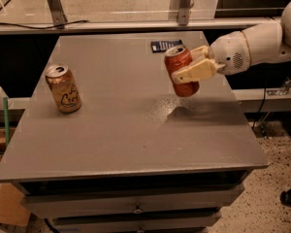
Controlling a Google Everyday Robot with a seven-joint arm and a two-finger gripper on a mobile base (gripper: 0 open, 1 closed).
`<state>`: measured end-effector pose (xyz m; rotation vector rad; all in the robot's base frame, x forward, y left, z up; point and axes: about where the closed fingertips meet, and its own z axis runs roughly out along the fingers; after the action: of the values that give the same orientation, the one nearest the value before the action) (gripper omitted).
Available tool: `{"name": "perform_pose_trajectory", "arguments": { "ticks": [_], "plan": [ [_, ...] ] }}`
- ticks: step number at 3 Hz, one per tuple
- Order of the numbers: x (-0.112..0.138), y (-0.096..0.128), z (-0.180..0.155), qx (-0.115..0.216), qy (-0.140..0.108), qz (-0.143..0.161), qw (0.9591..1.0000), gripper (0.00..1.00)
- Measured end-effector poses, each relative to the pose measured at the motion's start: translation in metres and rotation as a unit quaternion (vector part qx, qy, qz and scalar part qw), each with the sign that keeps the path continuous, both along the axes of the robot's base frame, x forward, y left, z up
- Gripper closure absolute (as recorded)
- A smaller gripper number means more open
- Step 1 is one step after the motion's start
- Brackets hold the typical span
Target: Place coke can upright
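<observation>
The red coke can (pixel 178 63) hangs in the air above the right half of the grey table (pixel 126 130), tilted slightly, silver top up. My gripper (pixel 188 72) reaches in from the right on a white arm and is shut on the can, one cream finger (pixel 196 71) across its front. The can's shadow lies on the table just below it. The can's bottom is clear of the tabletop.
A tan-gold can (pixel 63 89) with dark lettering stands upright at the table's left. A small dark card (pixel 165 45) lies at the far edge behind the coke can. Drawers run below the front edge. A metal rail stands behind the table.
</observation>
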<state>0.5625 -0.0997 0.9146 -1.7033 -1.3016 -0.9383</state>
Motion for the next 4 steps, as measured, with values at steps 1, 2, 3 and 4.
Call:
{"name": "perform_pose_trajectory", "arguments": {
  "ticks": [1, 2, 3, 4],
  "plan": [
    [-0.002, 0.001, -0.008, 0.011, -0.027, 0.018, 0.9994, 1.00],
    [0.001, -0.002, -0.018, 0.039, -0.045, 0.020, 0.9980, 1.00],
    [0.006, -0.005, -0.024, 0.070, -0.055, 0.018, 0.9959, 1.00],
    [0.008, -0.010, -0.030, 0.087, -0.057, 0.016, 0.9945, 1.00]
  ]
}}
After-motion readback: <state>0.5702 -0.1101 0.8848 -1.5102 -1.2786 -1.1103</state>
